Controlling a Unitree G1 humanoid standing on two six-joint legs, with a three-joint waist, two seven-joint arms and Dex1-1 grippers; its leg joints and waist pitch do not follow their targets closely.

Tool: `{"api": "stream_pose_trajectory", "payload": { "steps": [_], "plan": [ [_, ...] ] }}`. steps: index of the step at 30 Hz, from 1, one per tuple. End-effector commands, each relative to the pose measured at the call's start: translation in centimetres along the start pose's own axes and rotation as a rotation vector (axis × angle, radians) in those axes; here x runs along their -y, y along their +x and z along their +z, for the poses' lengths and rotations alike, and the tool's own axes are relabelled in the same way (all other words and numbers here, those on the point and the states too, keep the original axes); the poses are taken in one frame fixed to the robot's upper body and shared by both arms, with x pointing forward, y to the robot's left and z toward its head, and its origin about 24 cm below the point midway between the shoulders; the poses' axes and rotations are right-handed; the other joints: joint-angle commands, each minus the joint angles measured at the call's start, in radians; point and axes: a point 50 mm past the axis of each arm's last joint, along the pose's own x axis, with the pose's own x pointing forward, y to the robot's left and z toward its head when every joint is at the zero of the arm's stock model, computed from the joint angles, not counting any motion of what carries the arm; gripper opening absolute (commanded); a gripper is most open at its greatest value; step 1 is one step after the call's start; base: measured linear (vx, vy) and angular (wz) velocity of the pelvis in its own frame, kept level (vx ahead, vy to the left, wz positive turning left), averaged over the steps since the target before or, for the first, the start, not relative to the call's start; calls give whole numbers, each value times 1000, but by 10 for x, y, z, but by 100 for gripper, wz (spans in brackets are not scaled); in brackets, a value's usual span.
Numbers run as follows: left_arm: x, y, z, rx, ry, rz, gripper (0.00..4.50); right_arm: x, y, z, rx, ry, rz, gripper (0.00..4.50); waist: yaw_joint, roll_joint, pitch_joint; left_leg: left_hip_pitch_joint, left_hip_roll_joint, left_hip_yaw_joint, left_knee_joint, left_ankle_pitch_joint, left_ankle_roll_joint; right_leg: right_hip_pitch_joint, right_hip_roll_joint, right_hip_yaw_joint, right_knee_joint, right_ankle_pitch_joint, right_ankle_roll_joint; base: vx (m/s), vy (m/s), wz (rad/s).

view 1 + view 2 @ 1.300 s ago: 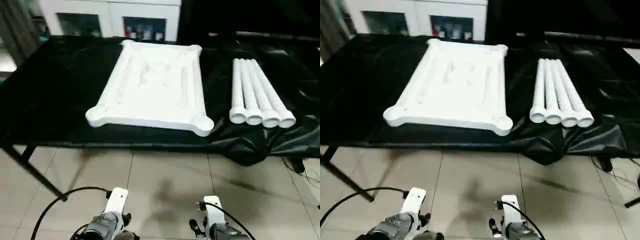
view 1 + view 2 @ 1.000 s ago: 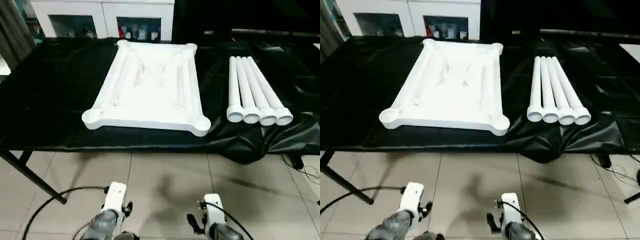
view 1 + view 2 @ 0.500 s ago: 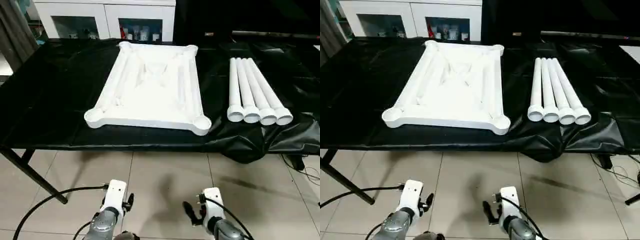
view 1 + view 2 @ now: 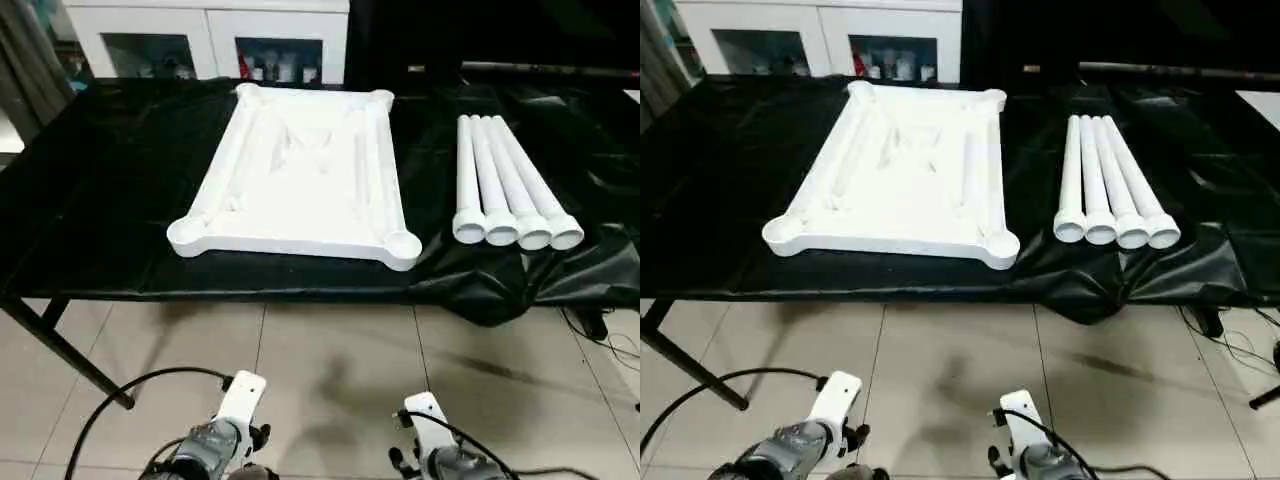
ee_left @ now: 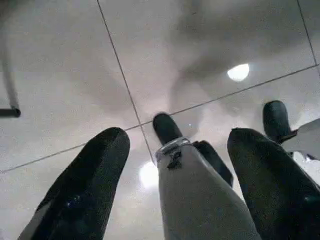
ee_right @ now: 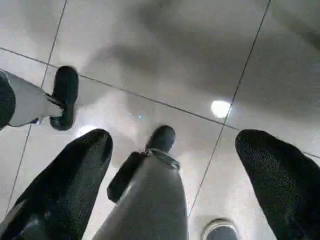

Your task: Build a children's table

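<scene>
Both arms hang low over the floor (image 4: pixel 330 360), jaws spread.

We see open black cloth (image 4: pixel 110 180) left of the tabletop (image 4: pixel 300 170); a narrow bare lane separates it from the four legs (image 4: pixel 505 185).

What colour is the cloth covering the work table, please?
Black cloth; clearest in the left eye view.
</scene>
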Motion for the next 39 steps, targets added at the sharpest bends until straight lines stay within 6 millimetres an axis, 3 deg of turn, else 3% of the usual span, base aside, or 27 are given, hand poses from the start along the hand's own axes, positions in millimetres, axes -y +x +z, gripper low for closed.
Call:
{"api": "stream_pose_trajectory", "payload": {
  "steps": [1, 4, 7, 10, 13, 14, 15, 16, 17, 18, 19, 20, 23, 26, 30, 32, 33, 34, 37, 39],
  "plan": [
    [-2, -1, -1, 13, -20, 23, 367, -2, 0, -1, 25, 27, 5, 438, 1, 0, -54, 34, 71, -24, -76, -238, 59, 15, -60, 44, -66, 74, -238, 0, 0, 0],
    [-2, -1, -1, 33, -33, 27, 367, -2, 0, -1, 41, 21, 9, 438, 1, -2, -55, 33, 71, -23, -72, -219, 84, 16, -59, 41, -63, 113, -249, 0, 0, 0],
    [-1, -1, -1, 56, -65, 24, 367, -2, -1, -1, 41, 6, 18, 438, 1, -4, -52, 34, 72, -23, -75, -250, 88, 15, -59, 41, -68, 63, -250, 0, 0, 0],
    [-1, -2, -1, 63, -63, 15, 367, -2, -1, -1, 49, 7, 33, 438, 1, 1, -48, 37, 73, -24, -81, -306, 56, 11, -59, 44, -77, -27, -239, 0, 0, 0],
    [-1, -2, 1, 84, -70, 5, 367, 2, -3, -6, 99, -4, 54, 438, 2, 2, -47, 38, 74, -25, -85, -332, 31, 9, -59, 46, -81, -45, -225, 0, 0, 0],
    [-1, -2, 2, 94, -71, 2, 367, 2, -4, -5, 115, -8, 61, 438, 3, 7, -47, 38, 74, -26, -85, -335, 26, 9, -59, 46, -80, -43, -223, 0, 0, 0],
    [-3, -4, 11, 195, -50, 3, 367, -1, -5, 7, 203, -23, 102, 438, 3, 7, -47, 34, 72, -27, -84, -333, 29, 12, -59, 45, -82, -15, -216, 0, 0, 0],
    [-3, -4, 11, 195, -50, 3, 367, -1, -5, 7, 203, -23, 102, 438, 4, 5, -49, 32, 72, -28, -83, -324, 35, 14, -59, 45, -80, 4, -214, 0, 0, 0],
    [-5, -5, 15, 229, -31, 13, 367, -3, -6, 16, 241, -34, 116, 438, 3, 14, -52, 33, 71, -29, -81, -311, 45, 14, -57, 43, -73, 36, -220, 0, 0, 0],
    [-6, -6, 16, 245, -19, 20, 367, -5, -6, 21, 260, -41, 123, 438, -1, 9, -51, 30, 71, -29, -81, -307, 55, 15, -55, 42, -72, 50, -222, 0, 0, 0],
    [-8, -6, 18, 267, -27, 43, 367, -6, -6, 29, 288, -50, 126, 438, -2, 9, -51, 31, 71, -29, -82, -306, 59, 15, -55, 41, -72, 51, -225, 0, 0, 0],
    [-9, -7, 18, 277, -31, 53, 367, -6, -7, 32, 300, -54, 127, 438, -1, 17, -53, 33, 72, -29, -81, -308, 58, 14, -56, 41, -70, 52, -229, 0, 0, 0],
    [0, -13, 40, 413, -57, 27, 367, -10, -9, 60, 397, -78, 149, 438, -4, 17, -52, 34, 75, -28, -83, -321, 58, 13, -55, 41, -70, 41, -247, 0, 0, 0],
    [2, -15, 45, 433, -57, 1, 367, -11, -10, 65, 417, -83, 158, 438, 1, 17, -54, 37, 74, -24, -78, -293, 64, 11, -51, 43, -65, 69, -255, 0, 0, 0],
    [9, -20, 50, 447, -42, -74, 367, -13, -15, 79, 478, -116, 216, 438, 2, 18, -59, 34, 73, -25, -75, -255, 71, 20, -51, 39, -58, 128, -249, 0, 0, 0],
    [9, -27, 46, 462, -33, -94, 367, -10, -20, 82, 511, -124, 237, 438, -1, 14, -56, 27, 74, -24, -73, -240, 98, 19, -50, 38, -57, 153, -243, 0, 0, 0],
    [9, -35, 41, 473, -23, -97, 367, -5, -26, 82, 545, -120, 252, 438, 4, 13, -60, 31, 76, -26, -70, -230, 108, 24, -51, 38, -58, 157, -240, 0, 0, 0],
    [8, -39, 38, 481, -21, -94, 367, -2, -29, 82, 560, -112, 254, 438, 0, 12, -57, 27, 74, -24, -68, -221, 116, 20, -49, 39, -56, 164, -238, 0, 0, 0],
    [4, -56, 25, 493, -48, -65, 367, 14, -44, 71, 611, -58, 230, 438, 3, 11, -50, 31, 78, -24, -75, -272, 114, 18, -43, 42, -68, 82, -206, 0, 0, 0],
    [2, -73, 17, 512, -74, -51, 367, 25, -64, 58, 659, -11, 194, 438, 4, 9, -39, 34, 76, -21, -86, -356, 74, 9, -39, 47, -85, -66, -184, 0, 0, 0]
  ]
}}
